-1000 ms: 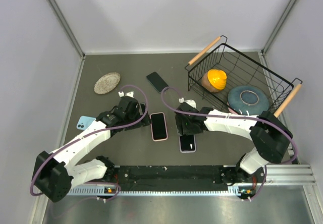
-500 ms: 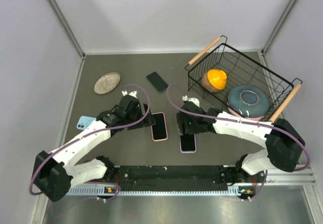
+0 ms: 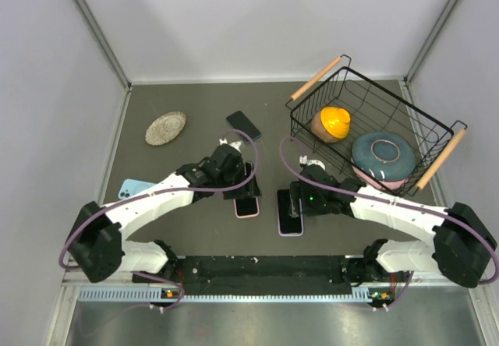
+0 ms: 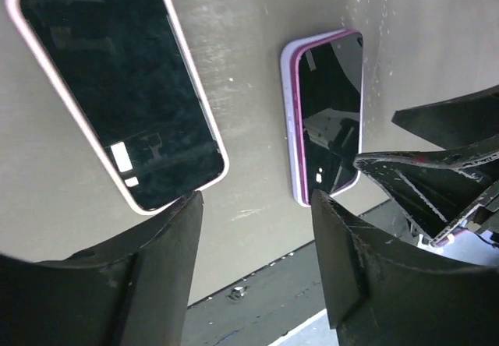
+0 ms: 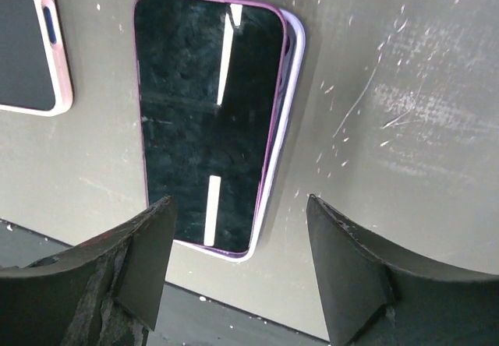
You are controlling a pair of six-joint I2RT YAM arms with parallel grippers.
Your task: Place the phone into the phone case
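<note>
Phone (image 5: pixel 207 120) flat, long axis near-far, skewed atop case (image 5: pixel 295 65).

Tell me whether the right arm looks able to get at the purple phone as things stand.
Probably yes. The right gripper hangs open right over the purple phone, which lies askew on its lavender case, with nothing between them.

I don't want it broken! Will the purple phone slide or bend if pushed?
It probably slides: the phone lies flat and its screen is glossy. Likely stiff, since its edges look straight. It sits crooked on its case, so a push might shift it.
</note>
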